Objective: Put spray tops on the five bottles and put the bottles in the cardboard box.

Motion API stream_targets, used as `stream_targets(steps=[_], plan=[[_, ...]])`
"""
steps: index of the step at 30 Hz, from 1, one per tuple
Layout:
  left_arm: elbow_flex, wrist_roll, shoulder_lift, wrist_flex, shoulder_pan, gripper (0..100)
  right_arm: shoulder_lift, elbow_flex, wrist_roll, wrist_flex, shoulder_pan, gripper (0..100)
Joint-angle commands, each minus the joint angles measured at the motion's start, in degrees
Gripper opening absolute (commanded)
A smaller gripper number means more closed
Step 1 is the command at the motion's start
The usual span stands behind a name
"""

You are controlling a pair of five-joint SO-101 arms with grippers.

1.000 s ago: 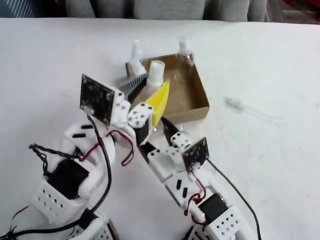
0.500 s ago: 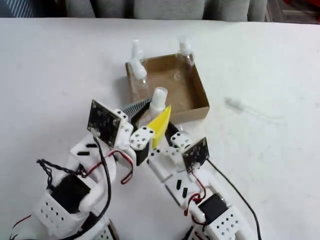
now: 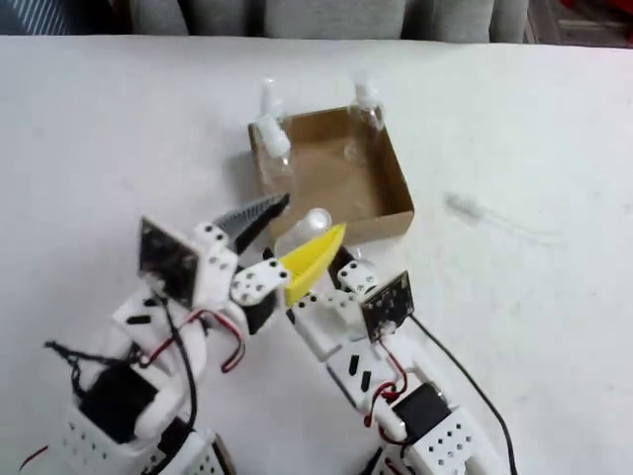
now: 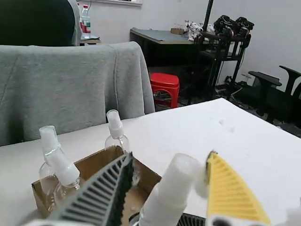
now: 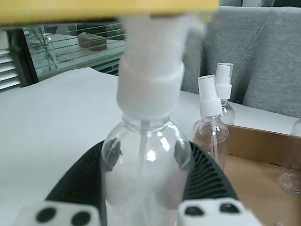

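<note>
The right gripper (image 5: 146, 162) is closed on the round belly of a clear bottle (image 5: 143, 141), black jaws pressed to both sides. It holds the bottle upright just outside the near wall of the cardboard box (image 3: 384, 226). A white spray top (image 5: 150, 80) sits on the neck, its tube hanging down inside. The left gripper (image 3: 315, 215) is spread wide and has hold of nothing: its grey ribbed jaw stands off one side of the spray top, while its yellow jaw lies close against the nozzle. Two capped bottles (image 3: 272, 134) crowd one far corner of the box and a third bottle (image 3: 367, 104) stands at the other. A small clear thing (image 3: 465, 206) lies on the tabletop (image 3: 514, 129) apart from the box, too faint to name.

The likeliest trouble is that yellow jaw: if the left arm swings sideways it could drag the nozzle, loosening the top or tipping the bottle in the other grip. I cannot tell whether the top is fully seated, and a loose one could come off in the box. The smooth belly may also slip, and the bottle's base could catch the near wall on the way in.

The right wrist view gives the hold on the belly, which the high view hides under the yellow jaw. The left wrist view gives the gap beside the grey jaw. The high view places the bottle against the box
</note>
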State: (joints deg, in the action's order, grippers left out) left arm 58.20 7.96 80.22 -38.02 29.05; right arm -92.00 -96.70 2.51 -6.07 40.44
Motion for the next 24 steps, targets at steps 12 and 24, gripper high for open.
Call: stream_targets(steps=[12,24], plan=[[-1.1,-0.3,4.8,-6.2,-0.3,24,0.7,-0.1,0.1,0.8,0.1,1.7],[-1.6,-0.4,-9.5,0.1,-1.2,24,0.7,-0.1,0.1,0.8,0.1,1.7]])
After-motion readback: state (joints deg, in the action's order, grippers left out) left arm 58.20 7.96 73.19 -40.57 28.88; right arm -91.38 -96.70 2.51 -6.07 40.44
